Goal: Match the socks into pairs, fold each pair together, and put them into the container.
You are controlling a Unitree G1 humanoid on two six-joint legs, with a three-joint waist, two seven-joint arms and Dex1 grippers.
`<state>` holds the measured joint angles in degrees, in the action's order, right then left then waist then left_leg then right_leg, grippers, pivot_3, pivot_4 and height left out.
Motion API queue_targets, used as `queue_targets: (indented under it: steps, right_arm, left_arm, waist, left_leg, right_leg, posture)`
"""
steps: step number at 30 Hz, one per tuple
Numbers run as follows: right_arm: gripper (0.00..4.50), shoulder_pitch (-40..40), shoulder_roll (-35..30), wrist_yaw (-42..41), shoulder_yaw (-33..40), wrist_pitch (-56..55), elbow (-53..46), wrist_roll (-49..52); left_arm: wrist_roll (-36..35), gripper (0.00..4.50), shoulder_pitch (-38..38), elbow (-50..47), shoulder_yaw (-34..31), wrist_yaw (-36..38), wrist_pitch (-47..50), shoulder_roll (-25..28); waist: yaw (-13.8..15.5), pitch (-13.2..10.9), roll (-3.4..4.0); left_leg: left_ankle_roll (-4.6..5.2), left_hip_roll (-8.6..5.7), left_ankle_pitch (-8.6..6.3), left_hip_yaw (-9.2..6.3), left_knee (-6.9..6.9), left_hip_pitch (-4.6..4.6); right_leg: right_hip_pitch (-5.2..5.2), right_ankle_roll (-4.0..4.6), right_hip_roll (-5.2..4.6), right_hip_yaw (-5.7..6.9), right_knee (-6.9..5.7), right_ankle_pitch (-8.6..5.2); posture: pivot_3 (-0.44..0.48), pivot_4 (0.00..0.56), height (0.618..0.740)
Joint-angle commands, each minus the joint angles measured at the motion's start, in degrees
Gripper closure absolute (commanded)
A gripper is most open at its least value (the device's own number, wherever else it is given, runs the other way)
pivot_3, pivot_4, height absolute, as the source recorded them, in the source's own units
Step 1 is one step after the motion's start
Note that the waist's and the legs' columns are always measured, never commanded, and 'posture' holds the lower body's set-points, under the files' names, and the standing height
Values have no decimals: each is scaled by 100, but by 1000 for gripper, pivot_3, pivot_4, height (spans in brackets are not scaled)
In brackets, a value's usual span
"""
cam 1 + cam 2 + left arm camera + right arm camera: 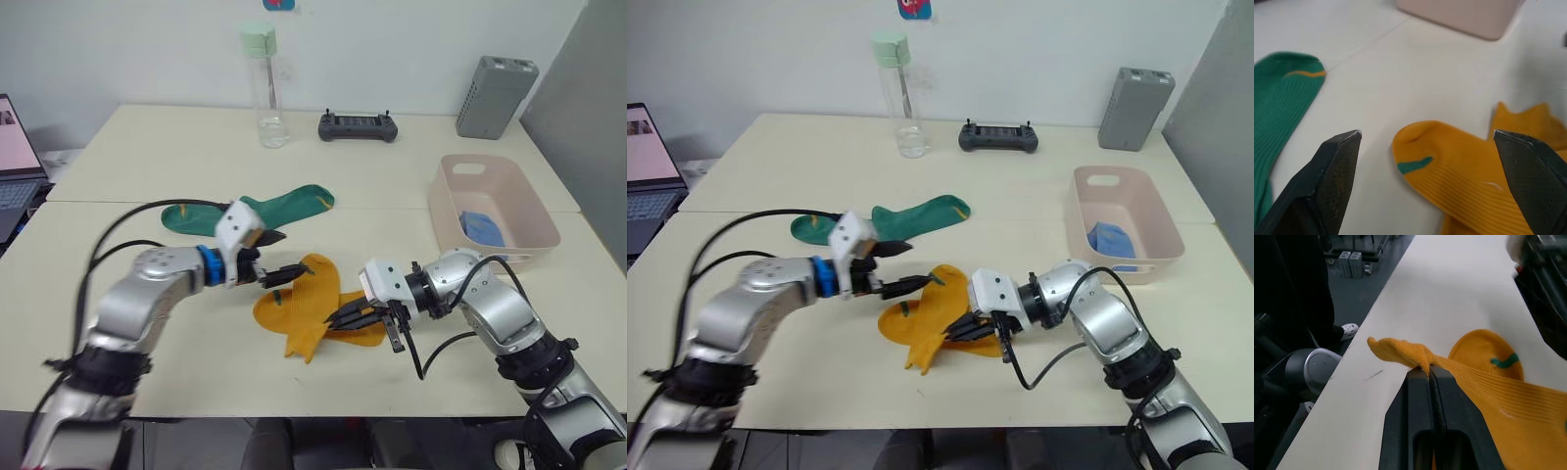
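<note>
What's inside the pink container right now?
In the container, light blue sock fabric lies on the floor at the end nearer the robot. The near wall hides the floor's near edge, so whether it is one sock or two cannot be told.

Dark green ribbed sock (294, 206): middle hidden behind left gripper (277, 257). Folded light blue fabric (483, 228) partly hidden by pale pink plastic tub (529, 211) wall; count unclear.

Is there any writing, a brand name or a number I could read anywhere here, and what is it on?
None can be read.
Sticker on the wall: cut off by the picture's edge, blurred.
Laptop screen: content too small to read.
Grey box, black controller, bottle, pink container, yellow socks: no lettering visible.
</note>
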<state>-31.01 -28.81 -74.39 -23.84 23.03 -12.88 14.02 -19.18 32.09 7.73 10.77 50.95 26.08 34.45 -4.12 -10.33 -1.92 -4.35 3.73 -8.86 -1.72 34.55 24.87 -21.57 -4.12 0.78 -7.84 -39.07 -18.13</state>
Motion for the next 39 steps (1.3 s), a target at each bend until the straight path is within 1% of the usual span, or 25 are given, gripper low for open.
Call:
queue_targets:
  steps: [1,3,4,6,8,9,10,12,16,18,19,20,23,24,26,28,31,34,37,38,39]
  right_arm:
    - [4484,-30,-1,183,68,34,-236,39]
    - [4484,6,-6,290,53,138,-322,58]
    - [4496,25,-14,348,43,222,-370,71]
    - [4500,54,-38,450,41,295,-444,60]
    - [4500,74,-70,505,55,364,-502,81]
    - [4500,91,-88,531,71,384,-527,96]
    - [4500,112,-109,552,88,400,-554,111]
    - [4500,149,-148,585,129,431,-589,146]
    - [4500,175,-217,639,234,470,-620,265]
    - [4500,159,-225,648,354,586,-636,420]
    - [4500,137,-228,655,409,645,-634,496]
    - [4500,105,-240,653,452,664,-612,544]
    - [4500,-34,-271,674,622,513,-350,524]
    - [4500,-76,-291,675,667,429,-230,491]
    - [4500,-258,-424,704,678,-193,404,65]
    - [4500,-445,-432,779,791,-655,1135,-125]
    - [4500,-652,-303,803,853,-911,1865,-179]
    - [4500,-715,-210,800,831,-1275,2347,-332]
    - [3773,-733,-247,842,844,-1597,2668,-557]
    - [3480,-729,-318,862,883,-1650,2710,-621]
    - [3079,-711,-395,869,940,-1655,2705,-646]
  left_arm:
    - [735,0,575,1291,433,262,-891,-291]
    - [1127,0,967,2173,636,307,-1405,-518]
    - [1259,192,1115,2536,707,412,-1647,-606]
    - [1295,640,1287,2947,709,730,-1837,-713]
    - [1325,1230,1358,3104,655,933,-1987,-737]
    - [1263,1571,1383,3113,568,1009,-1983,-753]
    - [1199,1820,1398,3103,491,1088,-1960,-765]
    - [1083,2510,1384,3022,384,1298,-1897,-773]
    - [929,3773,1227,2648,241,1647,-1656,-710]
    - [853,4361,1149,2406,116,1602,-1575,-715]
    - [838,4468,1104,2274,75,1576,-1489,-714]
    - [856,4468,1055,2149,27,1475,-1394,-711]
    - [1000,4468,1003,1978,-234,760,-1079,-751]
    - [1006,4468,958,1898,-289,669,-1045,-744]
    - [1103,4468,865,1788,-545,35,-998,-752]
    - [967,4468,588,1316,-825,-392,-640,-789]
    - [818,4468,179,638,-1021,-796,-172,-921]
    - [783,4468,-57,231,-1131,-1185,150,-1105]
    - [789,4500,-202,-27,-1077,-1290,281,-1172]
    - [783,4500,-222,-84,-1079,-1322,315,-1184]
    - [778,4500,-240,-134,-1090,-1361,338,-1191]
  waist:
    - [5,0,0]
    - [0,0,0]
    - [18,0,0]
    - [48,0,0]
    - [46,0,0]
    - [47,0,0]
    - [49,0,0]
    - [51,0,0]
    - [53,0,0]
    - [54,0,0]
    - [62,0,0]
    - [72,0,0]
    - [79,0,0]
    - [78,0,0]
    - [71,0,0]
    - [70,0,0]
    - [76,0,0]
    - [92,0,0]
    - [119,0,0]
    - [120,0,0]
    - [121,-1,0]
  left_leg:
    - [0,-1,0,1,14,2]
    - [0,-2,-2,9,16,13]
    - [0,-2,-3,10,15,20]
    - [0,-2,-2,1,9,29]
    - [0,-2,-2,2,-1,28]
    - [0,-2,-3,2,-4,28]
    - [0,-2,-3,2,-5,28]
    - [0,-2,-2,2,-5,29]
    - [0,-2,-2,3,-1,29]
    - [0,-1,-2,3,0,29]
    - [0,-1,-2,2,0,29]
    - [0,-1,-2,1,0,29]
    - [0,-1,-2,1,5,29]
    - [0,-1,-2,1,7,29]
    - [1,-1,-2,2,10,27]
    - [1,-1,-2,3,14,27]
    - [1,-1,-2,5,15,26]
    - [0,-1,-2,4,13,26]
    - [0,-2,-2,1,14,28]
    - [0,-2,-2,2,14,28]
    - [0,-3,-2,2,15,27]
  right_leg:
    - [2,-8,0,-5,0,4]
    - [-2,-9,0,-15,7,4]
    - [-11,-9,0,-16,6,4]
    - [-20,3,6,-13,0,11]
    - [-22,4,6,-13,-1,10]
    - [-23,4,6,-14,0,10]
    - [-23,3,6,-14,0,9]
    - [-23,2,6,-13,0,9]
    - [-22,-7,6,-15,0,3]
    - [-21,-8,6,-15,0,3]
    - [-21,-7,5,-15,0,3]
    - [-21,-7,5,-15,0,3]
    - [-19,-8,5,-15,0,3]
    - [-18,-8,5,-16,-1,4]
    - [-16,-10,5,-16,-1,4]
    - [-17,-13,5,-17,-1,6]
    - [-14,-12,4,-21,-2,8]
    - [-15,4,4,-19,-3,17]
    - [-14,9,4,-17,-2,21]
    - [-13,10,4,-17,-1,22]
    - [-11,10,3,-17,-1,22]
  posture:
    - [0,150,740]
    - [0,150,740]
    - [0,150,740]
    - [0,150,740]
    - [0,150,740]
    - [0,150,740]
    - [0,150,740]
    - [0,150,740]
    - [0,150,740]
    - [0,150,740]
    - [0,150,740]
    - [0,150,740]
    - [0,150,740]
    - [0,150,740]
    - [0,150,740]
    - [0,150,740]
    - [0,150,740]
    - [0,150,740]
    - [0,150,740]
    - [0,150,740]
    - [0,150,740]
